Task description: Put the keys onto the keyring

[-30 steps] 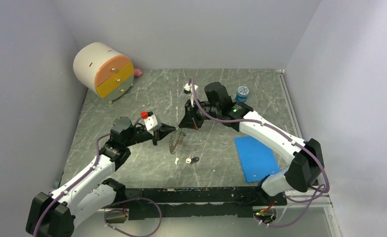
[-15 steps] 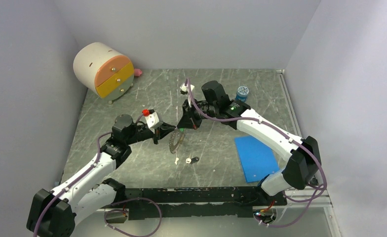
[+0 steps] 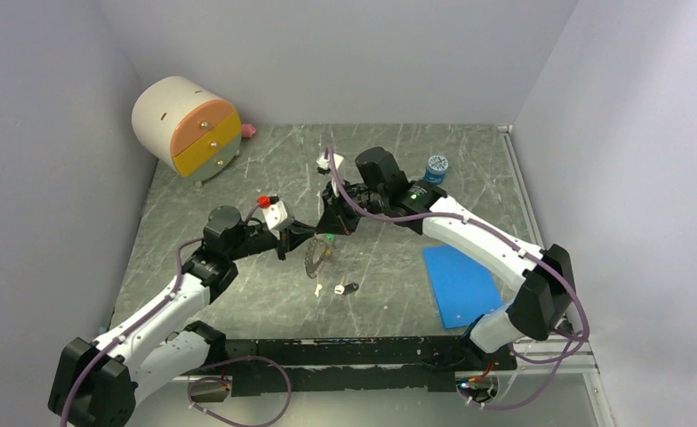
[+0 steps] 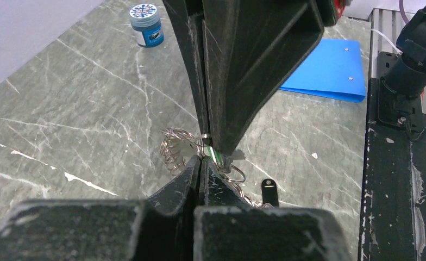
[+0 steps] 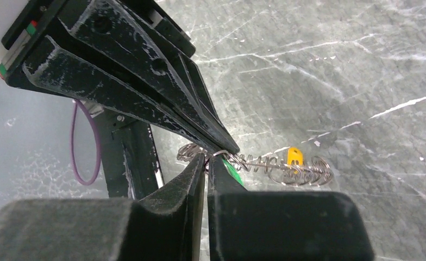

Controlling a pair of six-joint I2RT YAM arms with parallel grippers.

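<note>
Right wrist: left end effector [image 5: 228,149] clenched on keyring [image 5: 276,166], steadying it for threading; right end effector [image 5: 206,161] meets it tip-to-tip, green key [image 5: 233,175] at its tips, grip unclear.

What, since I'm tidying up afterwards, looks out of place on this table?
A black key lies loose near the front of the table, beside white bits, apart from the ring.

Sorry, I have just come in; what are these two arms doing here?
They meet at mid-table over the keyring. The left fingers are shut on its wire. The right fingers, nearly together, seem to pinch a green key against the ring. A yellow key already sits on it; a black key lies loose on the table.
</note>
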